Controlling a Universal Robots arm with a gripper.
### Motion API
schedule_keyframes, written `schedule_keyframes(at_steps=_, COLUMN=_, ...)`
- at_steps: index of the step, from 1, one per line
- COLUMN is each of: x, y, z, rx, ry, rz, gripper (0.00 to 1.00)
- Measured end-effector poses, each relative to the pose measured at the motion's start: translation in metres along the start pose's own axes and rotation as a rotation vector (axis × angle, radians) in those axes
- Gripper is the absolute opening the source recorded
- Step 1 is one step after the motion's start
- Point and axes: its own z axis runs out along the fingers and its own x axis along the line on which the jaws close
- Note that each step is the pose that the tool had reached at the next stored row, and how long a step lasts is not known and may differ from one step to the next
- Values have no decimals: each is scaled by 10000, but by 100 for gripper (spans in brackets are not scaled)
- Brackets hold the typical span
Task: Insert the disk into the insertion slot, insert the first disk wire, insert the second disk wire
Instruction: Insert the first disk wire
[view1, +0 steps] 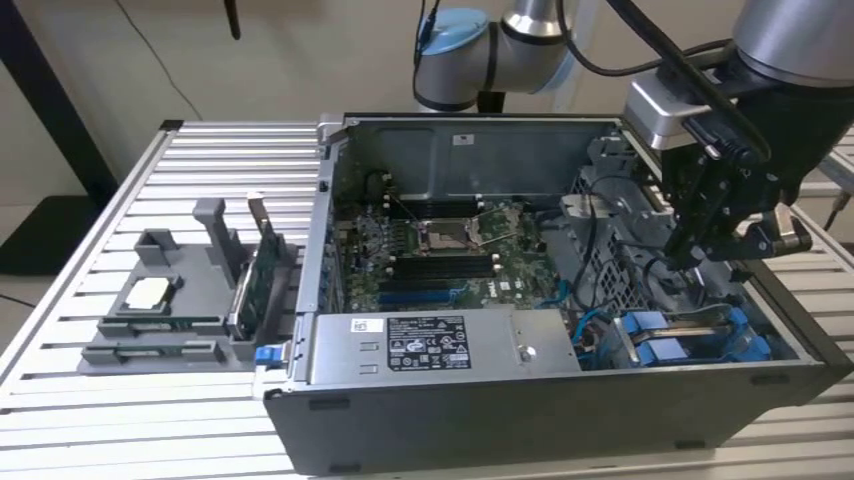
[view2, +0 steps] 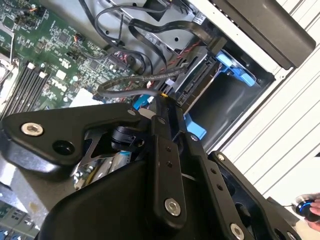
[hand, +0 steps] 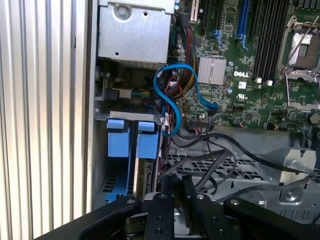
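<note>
Bends in from the exterior view's upper right as a silver arm, a pale blue joint cap farther back. Carries a grey wrist block and points the black end effector steeply downward. Shows bolted black linkage bars in both wrist views.

Silver-grey arm, pale-blue joint caps, black cables, matte black gripper — silver screws.
</note>
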Motion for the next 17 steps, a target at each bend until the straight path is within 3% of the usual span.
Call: schedule_keyframes(at_steps=17, x=44, y=-82, z=37, rx=10, ry=20, rz=135, gripper=19)
